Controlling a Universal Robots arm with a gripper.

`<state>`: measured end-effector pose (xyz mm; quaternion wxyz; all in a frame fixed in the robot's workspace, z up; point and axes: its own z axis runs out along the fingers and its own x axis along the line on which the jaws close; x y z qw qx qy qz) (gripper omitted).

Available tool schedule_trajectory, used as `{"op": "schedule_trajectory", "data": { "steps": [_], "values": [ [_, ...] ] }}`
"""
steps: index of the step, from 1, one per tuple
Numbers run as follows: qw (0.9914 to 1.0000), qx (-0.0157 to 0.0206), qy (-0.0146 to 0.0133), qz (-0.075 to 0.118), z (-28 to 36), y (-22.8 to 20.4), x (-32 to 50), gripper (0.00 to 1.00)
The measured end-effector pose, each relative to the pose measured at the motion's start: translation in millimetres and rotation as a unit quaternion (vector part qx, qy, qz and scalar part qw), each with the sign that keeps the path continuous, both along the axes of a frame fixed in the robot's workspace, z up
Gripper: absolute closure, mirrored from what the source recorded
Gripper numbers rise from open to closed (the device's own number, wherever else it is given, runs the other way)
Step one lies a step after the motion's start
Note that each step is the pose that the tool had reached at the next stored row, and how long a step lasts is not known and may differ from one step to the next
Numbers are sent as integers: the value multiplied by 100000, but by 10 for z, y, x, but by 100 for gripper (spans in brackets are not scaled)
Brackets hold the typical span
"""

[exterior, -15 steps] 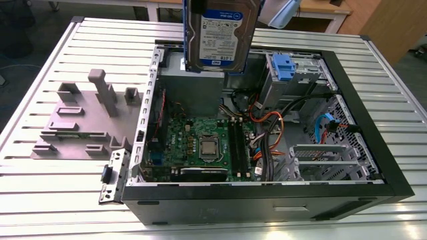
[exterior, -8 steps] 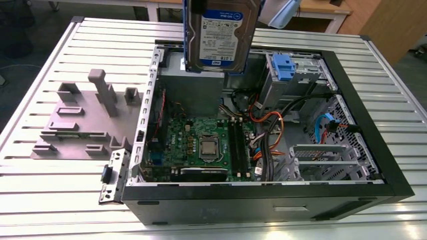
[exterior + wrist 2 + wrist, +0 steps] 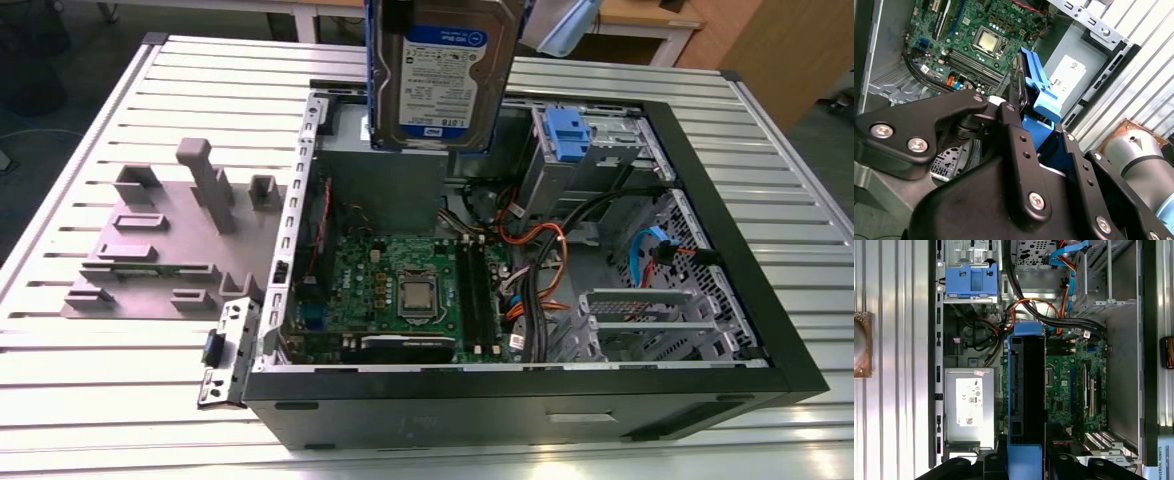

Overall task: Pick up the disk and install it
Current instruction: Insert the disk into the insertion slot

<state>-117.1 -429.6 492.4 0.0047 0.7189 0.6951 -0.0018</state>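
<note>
Now | tool (image 3: 1036, 115) clamps disk (image 3: 441, 75) edgewise | hanging clear above open case (image 3: 534, 390)

Slatted metal table (image 3: 107, 400) | open computer case (image 3: 534, 400) | grey fixture plate (image 3: 147, 255)

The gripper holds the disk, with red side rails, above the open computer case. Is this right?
Not quite: the rails are blue, as both wrist views show. The gripper does hold the disk above the open computer case.
</note>
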Motion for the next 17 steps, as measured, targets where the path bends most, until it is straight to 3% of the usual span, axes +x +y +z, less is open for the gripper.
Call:
{"op": "schedule_trajectory", "data": {
  "steps": [12,17],
  "values": [
    [100000,-26,1,0,-7,-245,21,64],
    [100000,-33,0,-1,-12,-279,174,64]
  ]
}}
